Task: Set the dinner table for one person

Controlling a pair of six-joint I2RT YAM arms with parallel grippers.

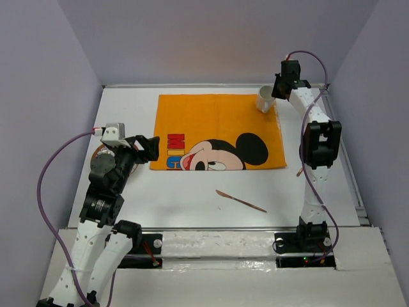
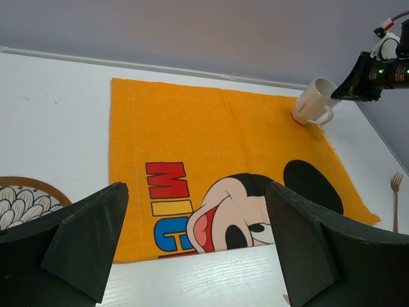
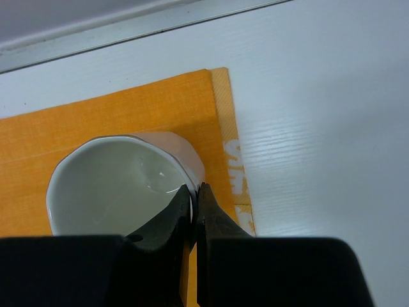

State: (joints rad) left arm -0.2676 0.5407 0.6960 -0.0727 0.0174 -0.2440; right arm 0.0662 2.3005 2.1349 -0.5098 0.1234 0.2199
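The white dinner table (image 1: pixel 185 201) holds an orange Mickey Mouse cloth (image 1: pixel 211 121). My right gripper (image 3: pixel 195 188) is shut on the rim of a white mug (image 3: pixel 108 185), one finger inside and one outside. The mug (image 1: pixel 264 100) is tilted at the cloth's far right corner; it also shows in the left wrist view (image 2: pixel 311 102). My left gripper (image 1: pixel 150 148) is open and empty, just off the cloth's left edge. A patterned plate (image 2: pixel 25 198) lies under the left arm, mostly hidden in the top view (image 1: pixel 101 152).
A wooden-handled knife (image 1: pixel 239 200) lies on the bare table in front of the cloth. A fork (image 2: pixel 395 198) lies right of the cloth, partly hidden by the right arm in the top view (image 1: pixel 300 171). Walls close in the table's far and side edges.
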